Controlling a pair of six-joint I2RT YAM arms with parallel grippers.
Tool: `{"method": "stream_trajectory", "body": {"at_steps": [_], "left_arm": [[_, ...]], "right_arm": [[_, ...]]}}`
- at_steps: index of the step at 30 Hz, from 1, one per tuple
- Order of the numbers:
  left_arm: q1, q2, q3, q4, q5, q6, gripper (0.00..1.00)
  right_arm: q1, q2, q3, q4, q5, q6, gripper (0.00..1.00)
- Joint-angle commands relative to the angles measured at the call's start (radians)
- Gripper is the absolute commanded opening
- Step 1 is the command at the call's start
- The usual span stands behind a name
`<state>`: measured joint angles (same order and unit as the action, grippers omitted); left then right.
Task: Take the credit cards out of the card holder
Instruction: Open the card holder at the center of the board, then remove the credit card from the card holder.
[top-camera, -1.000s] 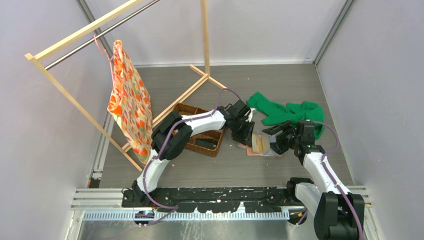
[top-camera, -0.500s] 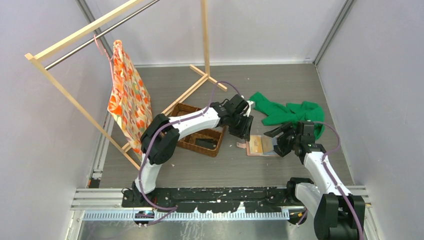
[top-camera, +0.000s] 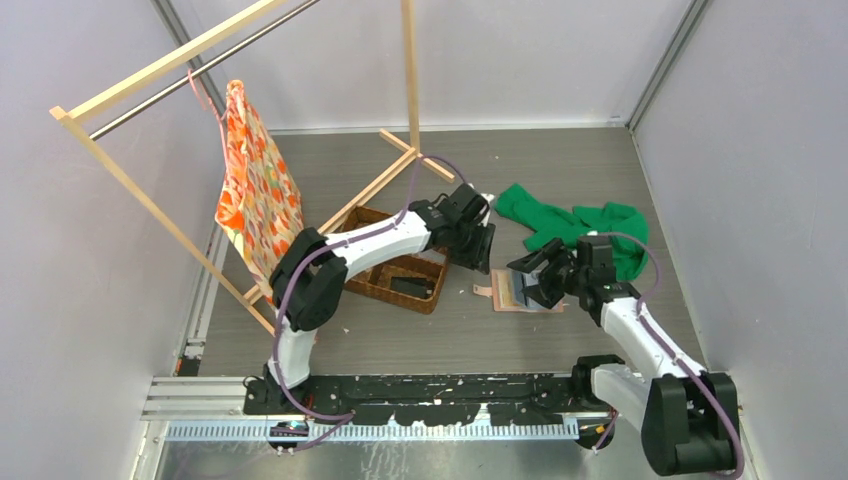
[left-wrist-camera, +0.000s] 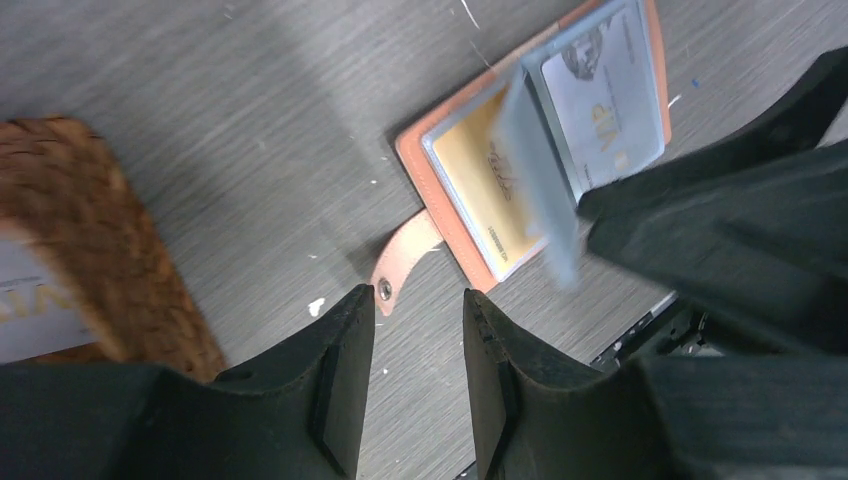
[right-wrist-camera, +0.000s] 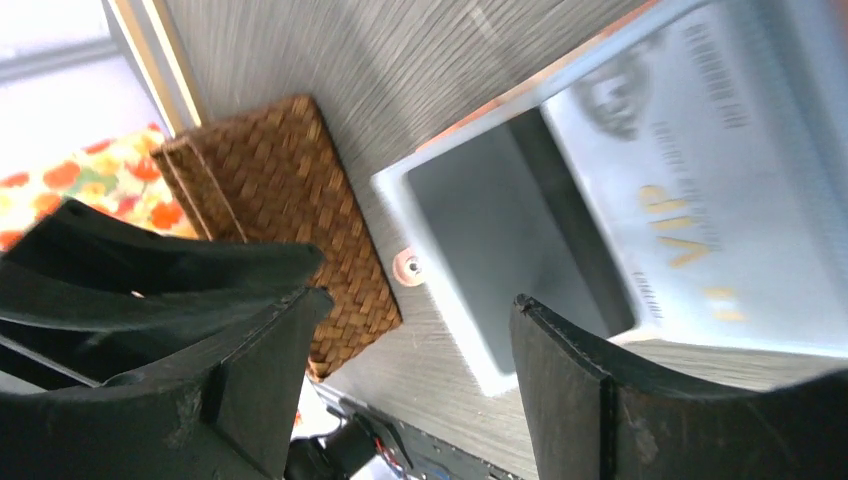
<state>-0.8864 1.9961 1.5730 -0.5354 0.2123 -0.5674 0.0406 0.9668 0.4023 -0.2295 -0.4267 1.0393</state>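
The card holder (top-camera: 512, 295) lies open on the grey table, salmon-pink with a strap tab (left-wrist-camera: 405, 262). In the left wrist view it shows a gold card (left-wrist-camera: 488, 190) and a silver VIP card (left-wrist-camera: 612, 98), with a grey inner leaf (left-wrist-camera: 540, 170) standing up between them. My right gripper (top-camera: 527, 281) hangs open over the holder. The leaf's corner (right-wrist-camera: 500, 230) lies between its jaws, close to the right finger. The VIP card (right-wrist-camera: 680, 170) sits just beyond. My left gripper (left-wrist-camera: 418, 300) is open and empty, just off the strap tab, to the holder's left (top-camera: 478, 260).
A brown woven basket (top-camera: 400, 265) stands left of the holder with a dark object and a white card (left-wrist-camera: 25, 310) in it. A green cloth (top-camera: 580, 225) lies behind the right arm. A wooden rack (top-camera: 408, 70) with an orange patterned cloth (top-camera: 258, 200) fills the back left.
My left gripper has drawn back from over the holder toward the basket. My right gripper has slid left onto the holder, and the grey inner leaf now stands lifted.
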Motion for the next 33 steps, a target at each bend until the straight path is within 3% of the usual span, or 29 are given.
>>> {"method": "stream_trajectory", "body": {"at_steps": [1, 4, 8, 10, 13, 18, 21, 26, 33], "left_arm": [[0.026, -0.095, -0.011, 0.015, -0.065, -0.021, 0.39], [0.037, -0.115, -0.027, 0.034, -0.082, -0.052, 0.39], [0.040, -0.108, -0.037, 0.076, -0.006, -0.076, 0.40], [0.024, -0.080, -0.024, 0.087, 0.041, -0.087, 0.39], [-0.016, -0.047, 0.006, 0.102, 0.079, -0.102, 0.39], [-0.040, 0.003, 0.018, 0.222, 0.192, -0.184, 0.39], [-0.042, 0.041, 0.022, 0.295, 0.251, -0.232, 0.39], [-0.042, 0.099, 0.041, 0.280, 0.249, -0.254, 0.38], [-0.022, 0.170, 0.015, 0.347, 0.248, -0.291, 0.16]], "right_arm": [[0.090, 0.069, 0.053, 0.137, -0.027, 0.037, 0.76], [0.100, 0.127, 0.081, 0.120, -0.031, 0.008, 0.75], [0.086, 0.058, 0.198, -0.124, 0.108, -0.133, 0.76], [0.048, 0.022, 0.244, -0.222, 0.202, -0.209, 0.76], [-0.072, 0.037, 0.274, -0.299, 0.195, -0.281, 0.76], [-0.230, 0.135, 0.236, -0.249, 0.045, -0.308, 0.75], [-0.239, 0.170, 0.222, -0.206, 0.005, -0.292, 0.74], [-0.239, 0.152, 0.191, -0.156, -0.038, -0.264, 0.66], [-0.237, 0.191, 0.128, -0.095, -0.124, -0.268, 0.48]]}}
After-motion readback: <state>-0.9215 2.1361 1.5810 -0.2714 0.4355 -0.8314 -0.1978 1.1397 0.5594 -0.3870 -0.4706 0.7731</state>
